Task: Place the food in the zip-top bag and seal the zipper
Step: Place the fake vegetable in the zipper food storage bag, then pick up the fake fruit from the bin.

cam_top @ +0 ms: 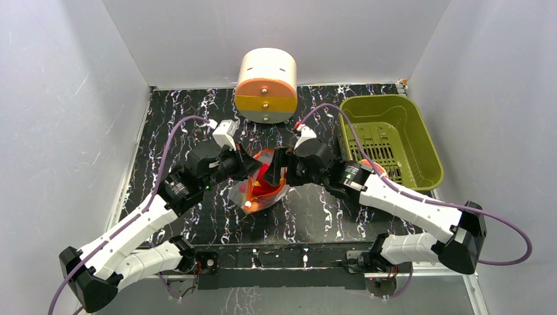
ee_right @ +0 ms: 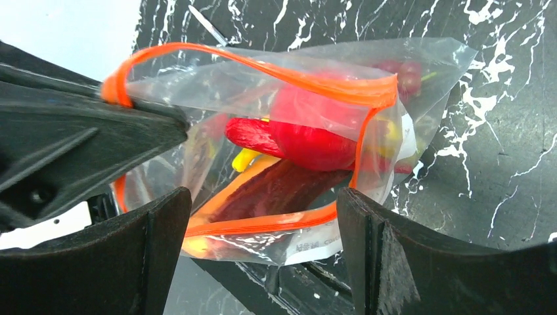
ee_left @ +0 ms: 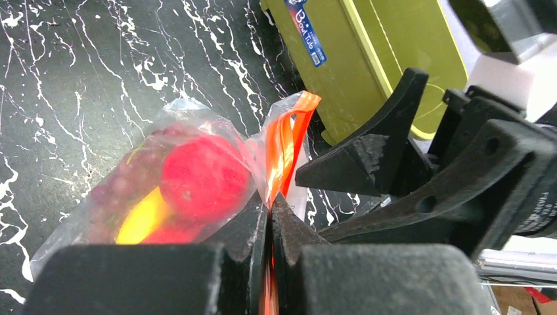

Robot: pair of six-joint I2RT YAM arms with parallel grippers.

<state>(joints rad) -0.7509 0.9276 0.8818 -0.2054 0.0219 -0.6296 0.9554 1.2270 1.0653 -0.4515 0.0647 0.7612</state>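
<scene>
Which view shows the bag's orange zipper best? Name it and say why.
Right wrist: the zipper runs as an open loop around the zip-top bag's mouth. Left wrist shows only a short stretch pinched in the left gripper. Top external shows just a small orange arc.

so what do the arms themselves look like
The left arm and right arm have white shells with black joints. A purple cable loops along each. The left gripper and right gripper have black wedge-shaped fingers, with a white camera block on each wrist.
</scene>
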